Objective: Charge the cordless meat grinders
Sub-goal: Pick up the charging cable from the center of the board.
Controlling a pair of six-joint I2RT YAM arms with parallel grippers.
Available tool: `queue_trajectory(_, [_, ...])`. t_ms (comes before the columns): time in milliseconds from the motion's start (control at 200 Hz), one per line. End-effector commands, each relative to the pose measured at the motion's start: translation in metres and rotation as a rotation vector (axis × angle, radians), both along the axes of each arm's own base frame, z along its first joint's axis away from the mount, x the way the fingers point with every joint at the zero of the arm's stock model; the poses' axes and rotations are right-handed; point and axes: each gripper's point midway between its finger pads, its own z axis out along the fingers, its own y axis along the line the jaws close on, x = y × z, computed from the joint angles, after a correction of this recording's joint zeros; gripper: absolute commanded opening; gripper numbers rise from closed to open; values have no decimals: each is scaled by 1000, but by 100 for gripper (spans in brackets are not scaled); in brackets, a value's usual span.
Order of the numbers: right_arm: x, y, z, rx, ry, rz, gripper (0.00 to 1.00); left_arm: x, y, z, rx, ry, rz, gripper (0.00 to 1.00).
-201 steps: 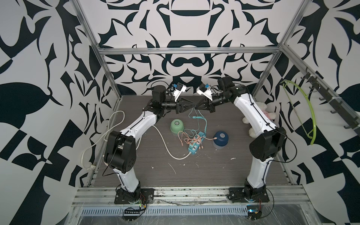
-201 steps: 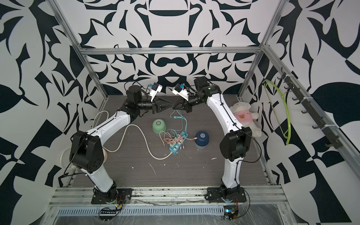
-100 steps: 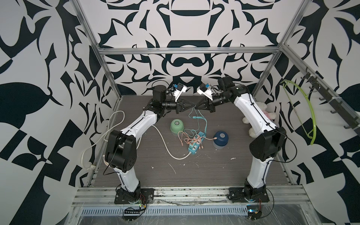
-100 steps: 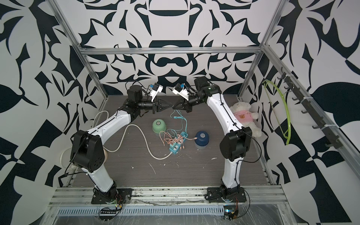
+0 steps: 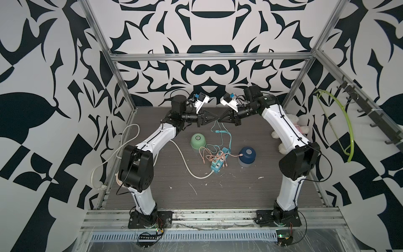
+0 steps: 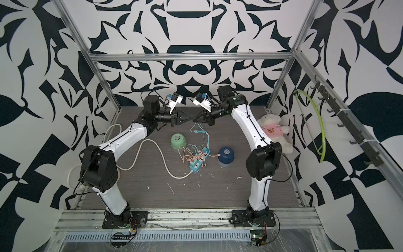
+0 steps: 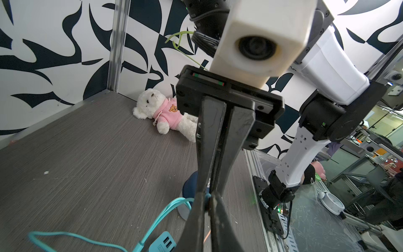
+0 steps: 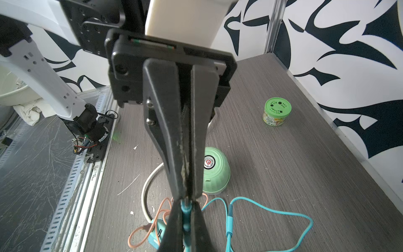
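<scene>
2 grippers, left gripper and right gripper, clamp the teal cable tip to tip above the bench's back middle; mint grinder sits mid-bench, port empty, blue grinder toward the right edge. Best regrip just behind the plug.

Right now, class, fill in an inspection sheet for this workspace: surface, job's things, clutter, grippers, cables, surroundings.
Surface: grey wood-grain tabletop, white flecks.
Job's things: mint green grinder and dark blue grinder stand upright, apart, either side of the power strip.
Clutter: teddy bear at the table's right edge; green lidded jar.
Grippers: left gripper and right gripper, tip to tip above the table, both shut on the teal cable.
Cables: orange leads tangled at the strip, one reaching the dark blue grinder's side; white cord feeds the strip.
Surroundings: patterned walls, metal frame, green hanger at the right.
</scene>
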Motion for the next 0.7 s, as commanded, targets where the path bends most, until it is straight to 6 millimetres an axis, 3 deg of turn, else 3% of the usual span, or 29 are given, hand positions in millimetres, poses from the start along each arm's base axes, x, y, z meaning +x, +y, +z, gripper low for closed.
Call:
queue_trajectory(0, [-5,9,24,54,-52,38,0,-4,-8,5,-10,0,-43,5])
queue_trajectory(85, [-5,11,25,55,-54,41,0,-4,-8,4,-10,4,-47,4])
queue_trajectory(220, [-3,12,23,51,-48,37,0,-5,-9,5,-11,9,-51,17])
queue_trajectory(330, [-2,13,22,48,-46,35,0,-7,-9,5,-11,12,-58,20])
queue_trajectory(505, [-2,13,24,53,-51,36,0,-7,-10,4,-10,19,-63,0])
queue_trajectory(610, [-1,13,25,55,-53,33,0,-8,-10,1,-4,29,-64,0])
queue_trajectory(695, [0,14,26,58,-53,31,0,-8,-10,-2,7,40,-62,14])
